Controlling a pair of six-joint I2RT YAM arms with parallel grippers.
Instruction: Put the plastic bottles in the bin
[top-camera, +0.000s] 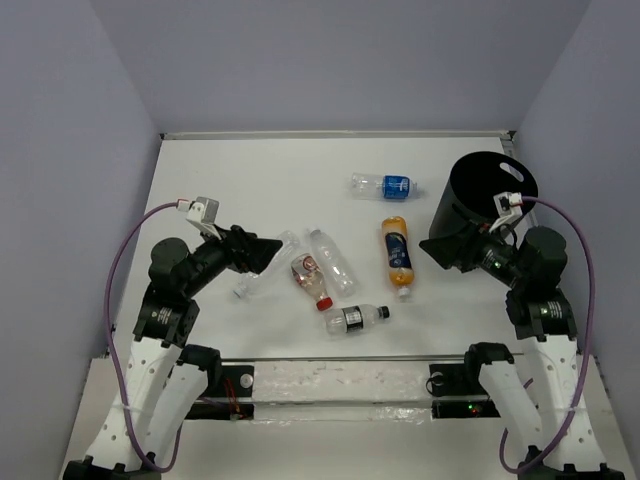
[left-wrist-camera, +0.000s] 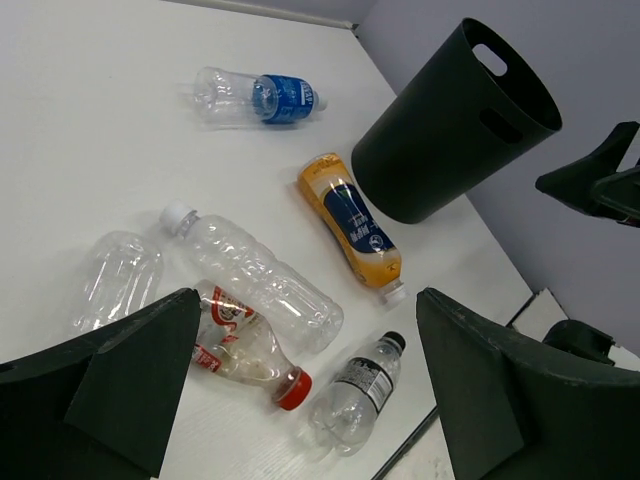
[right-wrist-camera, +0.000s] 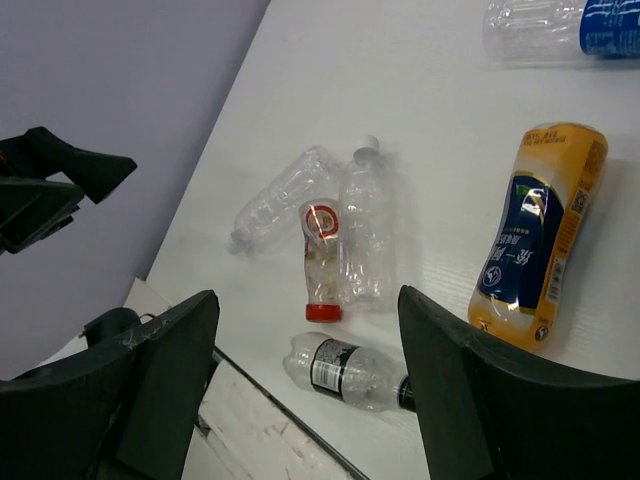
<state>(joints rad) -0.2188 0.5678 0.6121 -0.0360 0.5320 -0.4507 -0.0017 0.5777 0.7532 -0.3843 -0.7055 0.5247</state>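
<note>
Halfway down the top view, the left gripper (top-camera: 268, 252) and the right gripper (top-camera: 445, 250) both have fingers spread apart and hold nothing. Between them five plastic bottles (top-camera: 332, 262) lie flat on the table (top-camera: 230, 170), and the right wrist view shows more of the clear bottle (left-wrist-camera: 115, 280) half hidden from above. Farther up lie the blue-labelled bottle (top-camera: 384, 185) and, upper right, the black bin (top-camera: 460, 205), which the right wrist view misses.

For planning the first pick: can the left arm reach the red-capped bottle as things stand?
Probably yes: the open left gripper hangs beside the red-capped bottle, with nothing over it. The white-capped clear bottle lying against it may crowd the grip.
</note>
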